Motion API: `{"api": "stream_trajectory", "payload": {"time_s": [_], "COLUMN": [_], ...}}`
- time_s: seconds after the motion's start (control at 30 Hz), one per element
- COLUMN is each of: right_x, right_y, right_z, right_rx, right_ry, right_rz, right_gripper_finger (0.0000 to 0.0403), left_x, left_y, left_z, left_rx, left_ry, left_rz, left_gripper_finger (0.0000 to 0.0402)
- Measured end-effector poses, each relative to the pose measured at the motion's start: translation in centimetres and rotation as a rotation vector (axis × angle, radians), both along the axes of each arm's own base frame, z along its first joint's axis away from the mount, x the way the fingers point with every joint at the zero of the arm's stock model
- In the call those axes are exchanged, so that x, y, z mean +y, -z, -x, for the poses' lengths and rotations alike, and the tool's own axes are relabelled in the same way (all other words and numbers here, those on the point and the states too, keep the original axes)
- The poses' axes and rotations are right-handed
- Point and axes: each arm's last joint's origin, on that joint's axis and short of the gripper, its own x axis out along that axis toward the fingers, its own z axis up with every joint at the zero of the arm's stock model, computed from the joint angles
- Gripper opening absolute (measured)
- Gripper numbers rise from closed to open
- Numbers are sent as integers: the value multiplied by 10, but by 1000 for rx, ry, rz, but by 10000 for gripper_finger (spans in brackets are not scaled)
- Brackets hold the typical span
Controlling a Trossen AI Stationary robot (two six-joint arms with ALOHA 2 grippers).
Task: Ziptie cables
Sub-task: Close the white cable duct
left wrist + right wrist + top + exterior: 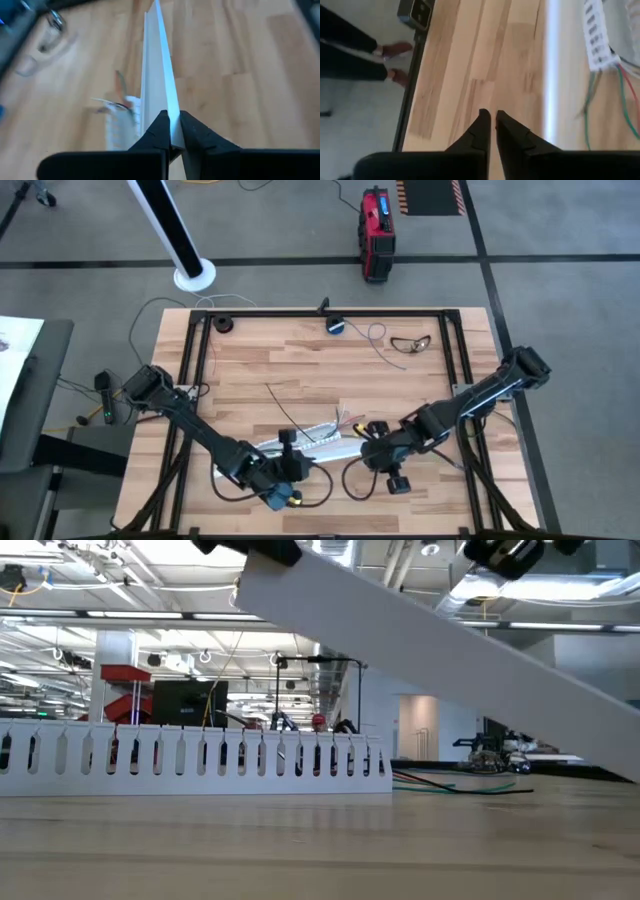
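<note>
While the left tool pinches one plain white strip edge-on between its dark fingers at the near edge of the worktop, that strip slants up off the wood. Just beside it, the right tool hovers over bare planks, fingers nearly together, holding nothing. Between the two arms lies the slotted white strip, flat on the wood. At its right end the cables trail out, red and green strands loose. Farther back, a small round blue-black device sits near the far edge.
</note>
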Motion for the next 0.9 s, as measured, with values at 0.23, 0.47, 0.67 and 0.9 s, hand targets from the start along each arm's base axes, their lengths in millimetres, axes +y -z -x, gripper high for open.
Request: {"api": "stream_trajectory", "payload": {"time_s": [0.23,0.47,0.67,0.9], "right_x": [-18,-43,-51,-44], "right_y": [-66,-118,-162,-164], "right_z": [32,75,81,98], "right_rx": [-83,-360,-619,-700], "right_ry": [29,185,192,229], "right_rz": [21,21,-356,-193], "right_gripper_finger": [57,58,58,14], "left_x": [-6,1,17,49], "left_y": [-14,-24,-45,-85], "left_z": [-8,-25,-37,-38], "left_rx": [-161,-259,-401,-581], "left_ry": [-92,-193,-265,-313], "left_rz": [311,698,967,1150], "left_gripper_finger": [10,10,10,10]}}
